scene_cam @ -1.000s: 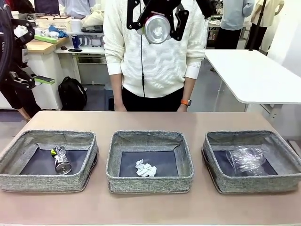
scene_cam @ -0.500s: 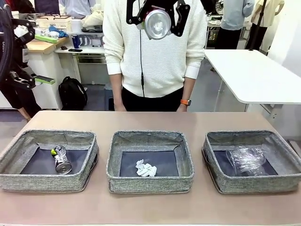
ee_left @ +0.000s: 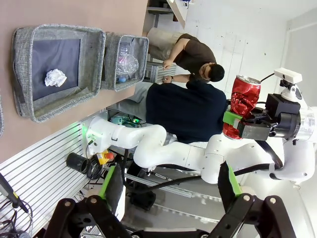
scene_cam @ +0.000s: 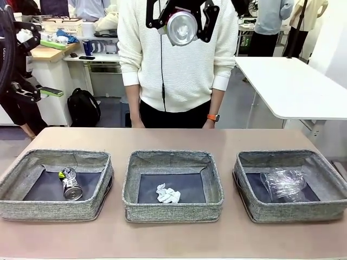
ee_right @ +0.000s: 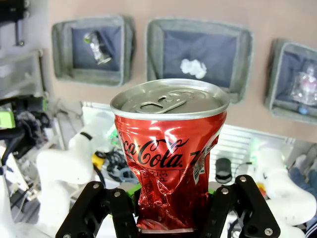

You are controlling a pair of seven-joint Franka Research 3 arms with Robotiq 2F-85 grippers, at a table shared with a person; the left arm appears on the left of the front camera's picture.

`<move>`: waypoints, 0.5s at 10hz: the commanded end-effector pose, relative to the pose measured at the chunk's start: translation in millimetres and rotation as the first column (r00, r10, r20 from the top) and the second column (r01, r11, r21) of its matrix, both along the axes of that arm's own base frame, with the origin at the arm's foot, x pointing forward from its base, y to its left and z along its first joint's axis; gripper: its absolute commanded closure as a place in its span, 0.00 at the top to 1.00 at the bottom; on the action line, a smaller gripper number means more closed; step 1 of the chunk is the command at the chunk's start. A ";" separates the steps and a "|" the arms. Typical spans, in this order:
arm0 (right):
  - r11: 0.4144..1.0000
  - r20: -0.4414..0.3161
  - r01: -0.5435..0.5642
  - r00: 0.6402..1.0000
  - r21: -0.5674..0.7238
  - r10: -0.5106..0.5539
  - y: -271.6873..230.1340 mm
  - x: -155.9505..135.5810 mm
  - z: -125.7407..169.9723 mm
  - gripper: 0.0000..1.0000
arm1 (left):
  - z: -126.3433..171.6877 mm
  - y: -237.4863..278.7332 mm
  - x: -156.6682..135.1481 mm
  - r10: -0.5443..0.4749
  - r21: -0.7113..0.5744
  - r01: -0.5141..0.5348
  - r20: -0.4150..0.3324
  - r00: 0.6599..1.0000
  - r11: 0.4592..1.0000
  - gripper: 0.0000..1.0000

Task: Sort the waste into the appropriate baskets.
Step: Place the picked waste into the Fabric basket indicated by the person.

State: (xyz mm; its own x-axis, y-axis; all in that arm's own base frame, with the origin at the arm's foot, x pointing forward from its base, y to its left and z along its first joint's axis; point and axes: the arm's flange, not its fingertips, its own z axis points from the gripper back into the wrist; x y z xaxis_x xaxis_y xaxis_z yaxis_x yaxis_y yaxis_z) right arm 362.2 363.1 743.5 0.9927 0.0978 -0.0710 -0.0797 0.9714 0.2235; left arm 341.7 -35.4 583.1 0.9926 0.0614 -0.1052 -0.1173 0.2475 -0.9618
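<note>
My right gripper (scene_cam: 181, 21) hangs high above the table's far side, shut on a crushed red can (scene_cam: 181, 27) whose end faces the front camera. In the right wrist view the can (ee_right: 171, 153) stands upright between the fingers (ee_right: 119, 208). Three grey baskets sit in a row. The left basket (scene_cam: 54, 208) holds a dark printed can (scene_cam: 70, 183). A crumpled white paper wad (scene_cam: 167, 194) lies in the middle basket (scene_cam: 172, 210). Clear plastic waste (scene_cam: 283, 183) lies in the right basket (scene_cam: 293, 210). My left gripper (ee_left: 171, 188) is open and holds nothing, far from the baskets.
A person in a white sweater (scene_cam: 179, 70) stands at the table's far edge, hands low behind it. A white table (scene_cam: 293, 81) stands at the back right. Bare tabletop (scene_cam: 173, 138) lies between the baskets and the person.
My right gripper has risen slightly with the red can over the last second, then held still. The baskets and what lies in them have not moved.
</note>
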 end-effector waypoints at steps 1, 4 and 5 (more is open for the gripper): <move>1.000 0.013 0.000 1.000 0.004 0.000 -0.4 -1.3 -0.8 0.00 | 0.2 0.1 -1.1 -0.006 -0.023 0.007 0.022 1.000 1.000 1.00; 1.000 0.013 0.000 1.000 0.004 0.000 -0.4 -1.3 -0.8 0.00 | 0.2 0.1 -1.1 -0.006 -0.023 0.007 0.022 1.000 1.000 1.00; 1.000 0.013 0.000 1.000 0.004 0.000 -0.4 -1.3 -0.8 0.00 | 0.2 0.1 -1.1 -0.006 -0.023 0.007 0.022 1.000 1.000 1.00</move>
State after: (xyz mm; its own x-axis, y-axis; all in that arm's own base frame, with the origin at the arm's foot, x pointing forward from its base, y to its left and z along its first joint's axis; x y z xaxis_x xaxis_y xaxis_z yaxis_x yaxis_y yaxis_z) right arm 362.2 363.1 743.5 0.9927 0.0978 -0.0710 -0.0797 0.9714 0.2235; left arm 341.7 -35.4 583.1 0.9926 0.0614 -0.1052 -0.1172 0.2475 -0.9618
